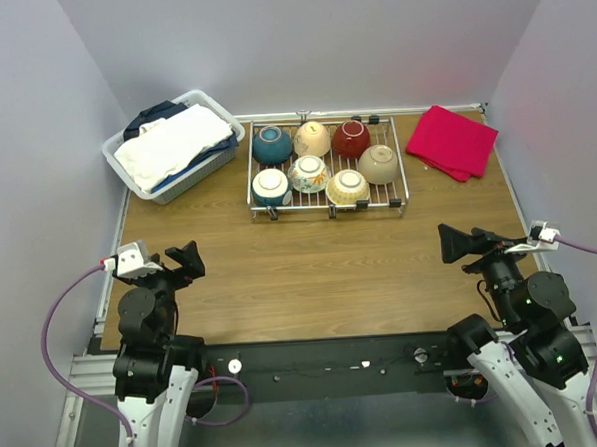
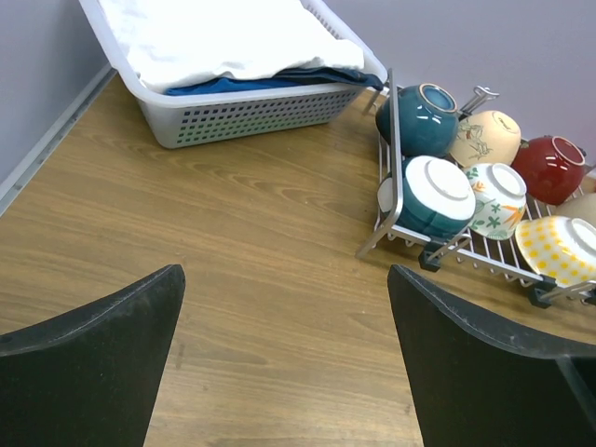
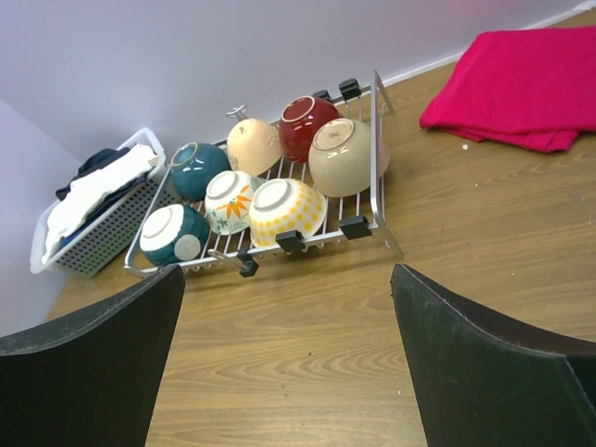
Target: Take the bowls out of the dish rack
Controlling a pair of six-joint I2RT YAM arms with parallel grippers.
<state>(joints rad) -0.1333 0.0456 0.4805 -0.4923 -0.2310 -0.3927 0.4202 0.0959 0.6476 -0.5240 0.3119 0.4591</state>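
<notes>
Left pincer (image 1: 187, 257): released, nothing between its fingers, hanging over the wood surface (image 1: 321, 272). Right pincer (image 1: 456, 243): released too, likewise empty. Dish rack (image 1: 328, 210) lies ahead of both, to the right of the left pincer and to the left of the right one, well apart from each. 7 bowls (image 1: 308, 173) sit in it, upturned or tilted. White basket (image 1: 189, 181) beyond the left pincer; red cloth (image 1: 452, 140) beyond the right.
</notes>
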